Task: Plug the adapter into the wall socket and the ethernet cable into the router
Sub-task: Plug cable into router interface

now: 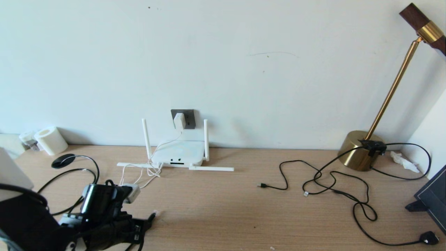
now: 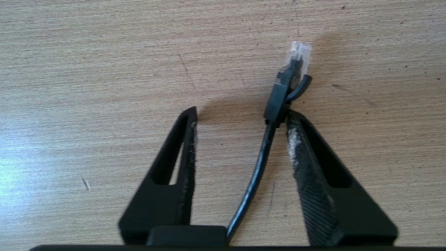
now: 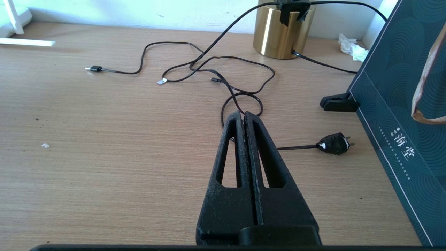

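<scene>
While the left claw (image 2: 240,113) hovers low over the near left of the bench (image 1: 223,209), its two fingers stand apart with the ethernet cable (image 2: 258,164) running up between them; the black boot behind the clear connector (image 2: 296,55) touches one finger (image 2: 303,150), the other finger (image 2: 184,146) is well clear of it, and so the cable is not clamped. The connector tip pokes out just past the fingertips, lying on or just above the wood; which of the two cannot be told. At the far left, against the wall, stands a white paper roll (image 1: 51,140), and a black disc (image 1: 63,161) lies near it with dark cables curling beside it. Further right, the router (image 1: 179,153) sits at the far edge against the wall, two antennas upright and two lying flat on the bench. Just above it the adapter (image 1: 179,121) is seated in the wall socket (image 1: 184,118), its thin white cord (image 1: 153,167) dropping down past the router's left side into loose loops. To the right of centre, thin black cables (image 1: 334,184) sprawl across the wood toward a brass lamp (image 1: 359,150) at the far right, one ending in a black plug (image 1: 429,237) near the front. The right claw (image 3: 244,116) is parked over the right side, its fingers pressed together with nothing between them, beside a dark blue box (image 3: 400,104).
</scene>
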You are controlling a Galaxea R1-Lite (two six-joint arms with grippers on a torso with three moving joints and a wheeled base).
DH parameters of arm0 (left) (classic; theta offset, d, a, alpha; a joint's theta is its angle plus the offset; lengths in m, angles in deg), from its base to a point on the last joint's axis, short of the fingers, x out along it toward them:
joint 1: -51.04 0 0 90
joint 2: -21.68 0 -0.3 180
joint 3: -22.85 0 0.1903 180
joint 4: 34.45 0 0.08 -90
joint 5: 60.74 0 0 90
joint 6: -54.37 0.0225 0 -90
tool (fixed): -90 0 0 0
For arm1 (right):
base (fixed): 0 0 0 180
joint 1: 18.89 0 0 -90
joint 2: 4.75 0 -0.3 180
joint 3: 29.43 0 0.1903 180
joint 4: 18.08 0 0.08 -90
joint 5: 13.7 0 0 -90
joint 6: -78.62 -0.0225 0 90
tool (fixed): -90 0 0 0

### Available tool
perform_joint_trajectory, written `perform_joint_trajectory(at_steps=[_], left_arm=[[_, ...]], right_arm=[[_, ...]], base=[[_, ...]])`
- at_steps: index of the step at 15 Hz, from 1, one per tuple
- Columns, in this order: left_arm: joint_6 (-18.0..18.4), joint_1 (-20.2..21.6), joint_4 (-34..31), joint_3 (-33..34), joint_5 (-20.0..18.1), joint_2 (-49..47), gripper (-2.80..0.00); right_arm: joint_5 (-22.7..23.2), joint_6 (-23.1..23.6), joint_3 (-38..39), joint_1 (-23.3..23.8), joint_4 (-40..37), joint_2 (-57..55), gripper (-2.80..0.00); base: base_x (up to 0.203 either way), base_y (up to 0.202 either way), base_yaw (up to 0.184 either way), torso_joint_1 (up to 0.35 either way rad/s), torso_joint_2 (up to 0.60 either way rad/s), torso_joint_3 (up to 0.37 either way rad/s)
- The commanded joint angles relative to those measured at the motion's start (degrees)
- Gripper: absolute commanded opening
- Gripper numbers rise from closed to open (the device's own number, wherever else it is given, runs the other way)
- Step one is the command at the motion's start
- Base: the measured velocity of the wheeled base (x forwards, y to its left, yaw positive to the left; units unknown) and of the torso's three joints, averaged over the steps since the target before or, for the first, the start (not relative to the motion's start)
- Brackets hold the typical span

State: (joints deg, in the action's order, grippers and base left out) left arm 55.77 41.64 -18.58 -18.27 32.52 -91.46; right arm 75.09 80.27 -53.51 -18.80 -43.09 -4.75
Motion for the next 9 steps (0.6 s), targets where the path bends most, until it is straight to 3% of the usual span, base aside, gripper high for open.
perform_joint_trajectory(at_steps=[1,9], left_arm=[[0.1,0.0,0.2,0.1,-0.1,-1.3,-2.8],[0.3,0.0,4.1,0.2,-0.1,-4.5,-2.8]], right_arm=[[0.0,0.1,0.0,0.0,0.0,-0.1,-2.8],[0.0,0.1,0.0,0.0,0.0,-0.1,-2.8]], base=[[0.0,0.0,0.0,0.0,0.0,0.0],[0.0,0.0,0.0,0.0,0.0,0.0]])
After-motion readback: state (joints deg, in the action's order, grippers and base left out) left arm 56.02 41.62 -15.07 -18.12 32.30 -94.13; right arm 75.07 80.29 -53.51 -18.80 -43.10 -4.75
